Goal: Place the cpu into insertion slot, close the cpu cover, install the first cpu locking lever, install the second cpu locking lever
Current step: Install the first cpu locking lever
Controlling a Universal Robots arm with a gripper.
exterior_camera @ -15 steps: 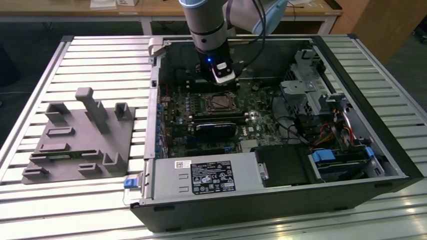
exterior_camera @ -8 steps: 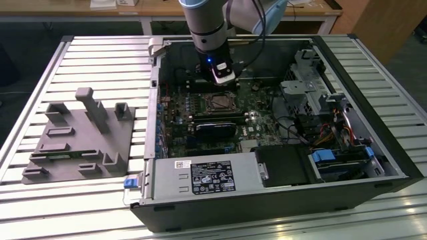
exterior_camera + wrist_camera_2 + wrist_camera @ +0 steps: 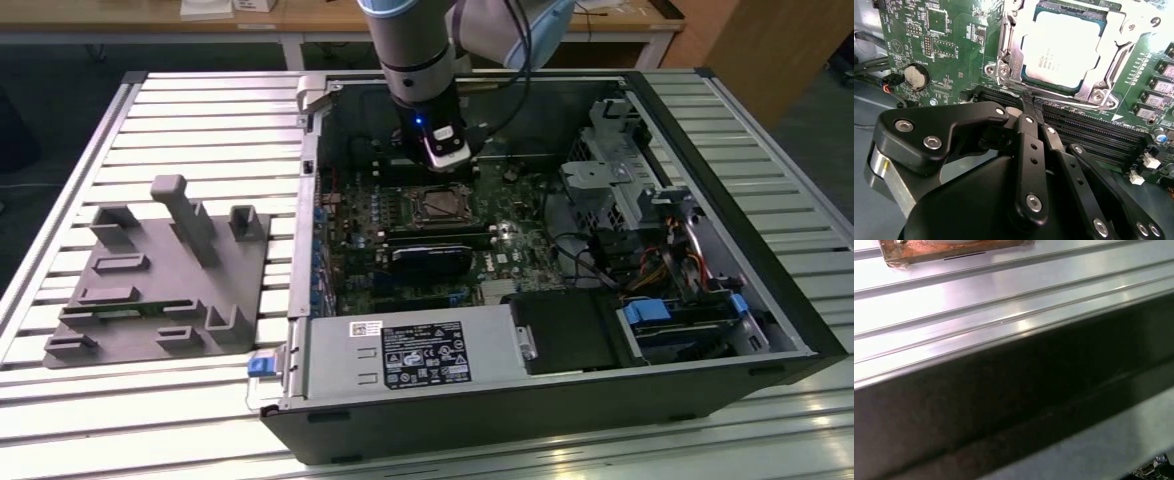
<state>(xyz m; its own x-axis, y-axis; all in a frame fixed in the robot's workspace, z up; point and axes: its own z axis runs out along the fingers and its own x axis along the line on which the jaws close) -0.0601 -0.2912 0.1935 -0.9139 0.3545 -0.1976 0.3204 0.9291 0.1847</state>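
In the second wrist view the cpu (image 3: 1061, 47), pale silver, lies flat in the insertion slot (image 3: 1029, 80). The silvery cpu cover (image 3: 1013, 57) is folded down around it. A thin metal lever rod (image 3: 1074, 99) runs along the socket's edge nearest the gripper. My black gripper (image 3: 1029, 106) is shut, fingertips together right at that edge; whether they pinch the rod is hidden. In the exterior view the gripper (image 3: 450, 172) hangs inside the open computer case, just behind the insertion slot (image 3: 437, 205).
Long black memory slots (image 3: 1094, 132) lie under the fingers, and a coin battery (image 3: 915, 76) sits off to one side. A grey fixture (image 3: 160, 270) stands at the exterior view's left. Drive cage and cables (image 3: 667, 260) crowd the right. The case wall (image 3: 1004, 405) meets the slatted table (image 3: 979, 300).
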